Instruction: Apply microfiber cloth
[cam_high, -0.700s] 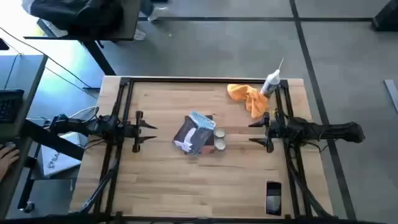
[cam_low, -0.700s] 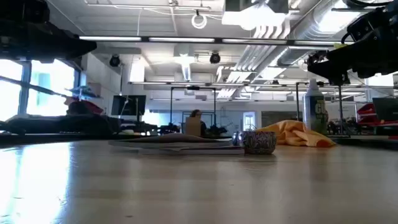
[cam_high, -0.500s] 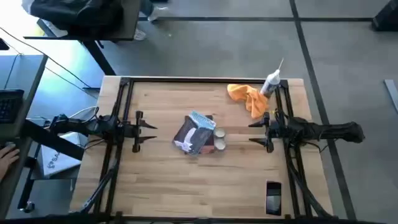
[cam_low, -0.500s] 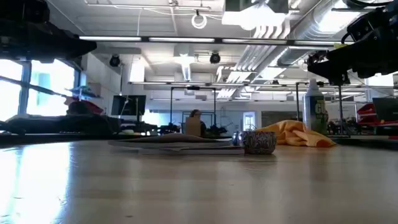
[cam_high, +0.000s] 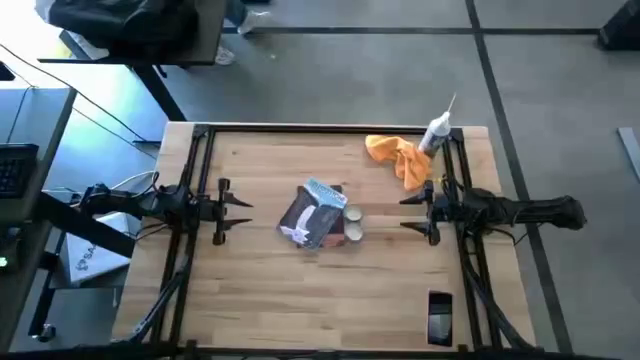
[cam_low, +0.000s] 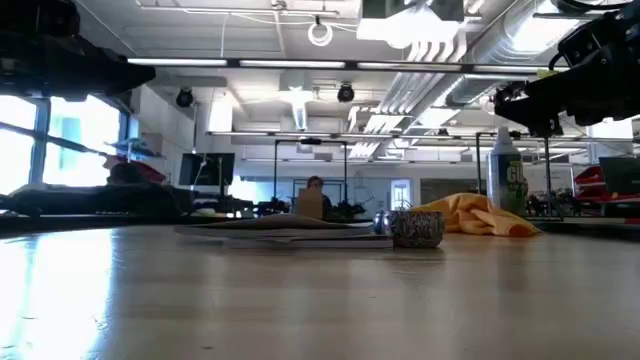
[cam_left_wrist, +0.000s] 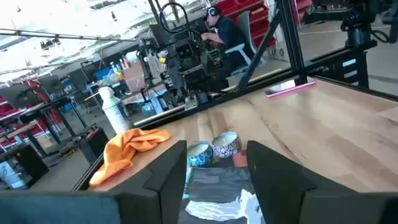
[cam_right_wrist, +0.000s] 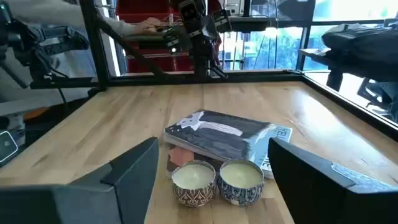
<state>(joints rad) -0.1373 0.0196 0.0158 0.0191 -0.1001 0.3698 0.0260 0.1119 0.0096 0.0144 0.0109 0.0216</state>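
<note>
Orange-yellow and crumpled, the microfiber cloth (cam_high: 398, 156) lies loose at about one o'clock on the desk (cam_high: 260, 290), just beside a white bottle (cam_high: 436, 130) — nothing holds it, so the task looks not yet begun. At the centre sit a small stack of books and two small tins (cam_high: 353, 222) touching its three-o'clock edge. Both arms hover level over the desk's sides, pointing inward: the left claw (cam_high: 236, 207) at nine o'clock, the right claw (cam_high: 414, 210) at three o'clock — each spread wide and empty. The right one is nearer the cloth, likely the one to reach.
</note>
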